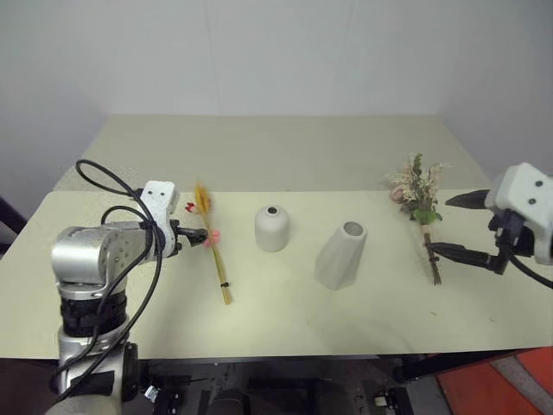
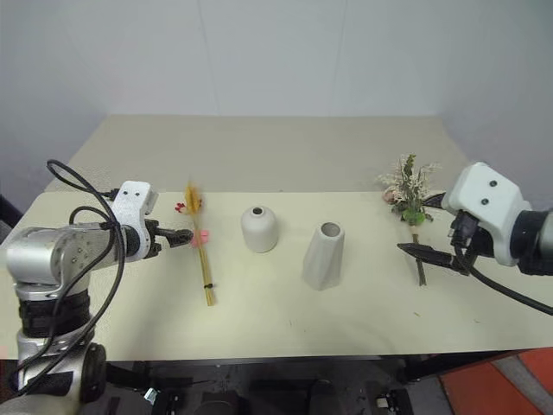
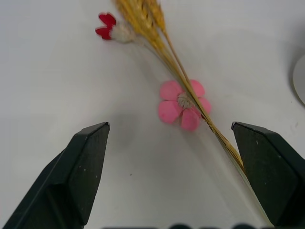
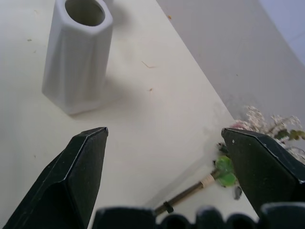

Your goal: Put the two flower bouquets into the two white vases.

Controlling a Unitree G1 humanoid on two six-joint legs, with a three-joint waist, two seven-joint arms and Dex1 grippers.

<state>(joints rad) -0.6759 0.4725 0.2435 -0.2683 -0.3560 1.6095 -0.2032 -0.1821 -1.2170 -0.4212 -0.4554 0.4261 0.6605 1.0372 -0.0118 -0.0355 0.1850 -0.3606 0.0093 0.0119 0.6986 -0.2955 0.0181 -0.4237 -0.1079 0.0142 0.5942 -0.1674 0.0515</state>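
Short domed white vase (image 1: 271, 228) and taller faceted white vase (image 1: 341, 254) both empty, wheat-stalk bouquet (image 1: 212, 241) and bushy dried bouquet (image 1: 421, 201) lying on table (image 1: 285, 156), left gripper (image 3: 171, 143) and right gripper (image 4: 164, 138) fingers spread apart, holding nothing

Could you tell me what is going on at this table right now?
A two-armed robot is setting up to put two bouquets into two white vases. Its open left gripper is at the slim wheat bouquet; its open right gripper is at the bushy bouquet. Both bouquets lie on the table, neither is held, and the round vase and tall vase stand empty between them.
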